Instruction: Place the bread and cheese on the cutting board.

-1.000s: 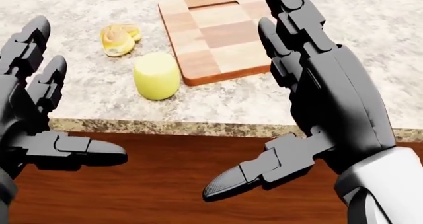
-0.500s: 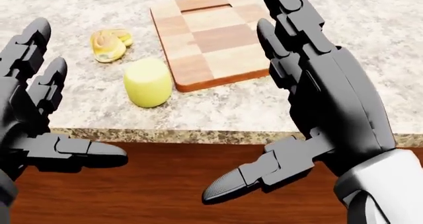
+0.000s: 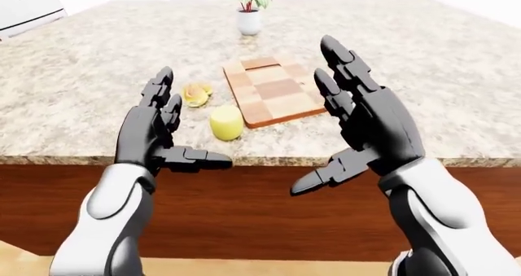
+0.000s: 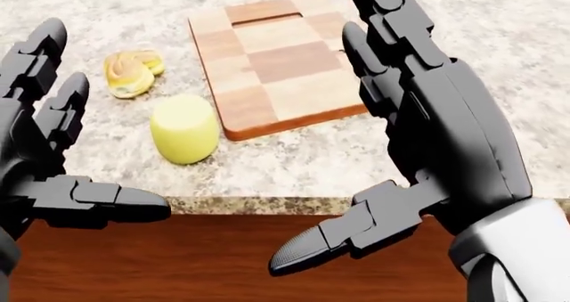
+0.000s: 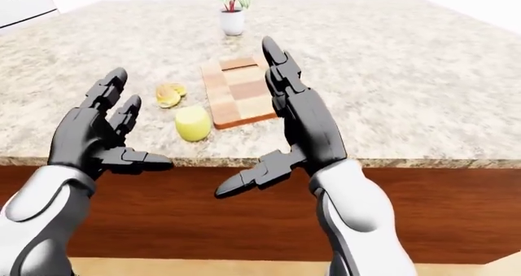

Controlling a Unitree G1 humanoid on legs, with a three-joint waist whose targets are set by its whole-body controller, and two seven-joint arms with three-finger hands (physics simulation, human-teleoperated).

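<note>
While both of my arms are raised over the near edge of the speckled beige granite countertop point(image 3: 98, 74), neither hand holds anything. My left hand point(image 3: 151, 129), black and segmented with a smooth white forearm shell, has its two upper fingers extended upward and its thumb pointing toward the right of the left-eye view; the spread is wide. My right hand point(image 3: 366, 120) mirrors it: fingers straight and splayed, thumb angled down toward the left, palm facing inward, also wide.

The checkered wooden cutting board point(image 4: 267, 55) is a flat rectangle of light and dark square blocks with a reddish-brown edge, lying flat on the stone. In the head view its right portion is hidden behind my right fingers point(image 4: 392, 41). Nothing rests on its visible surface.

The pale yellow rounded block of cheese point(image 4: 184, 137) has a smooth matte skin and sits on the counter just beside the board's lower left corner. The golden-brown lumpy bread roll point(image 4: 129, 71) lies above and left of it, apart from the board.

A white cylindrical pot holding a green-leafed plant point(image 3: 248, 10) stands beyond the board. The counter's face is dark reddish wood panel point(image 3: 261, 209).
</note>
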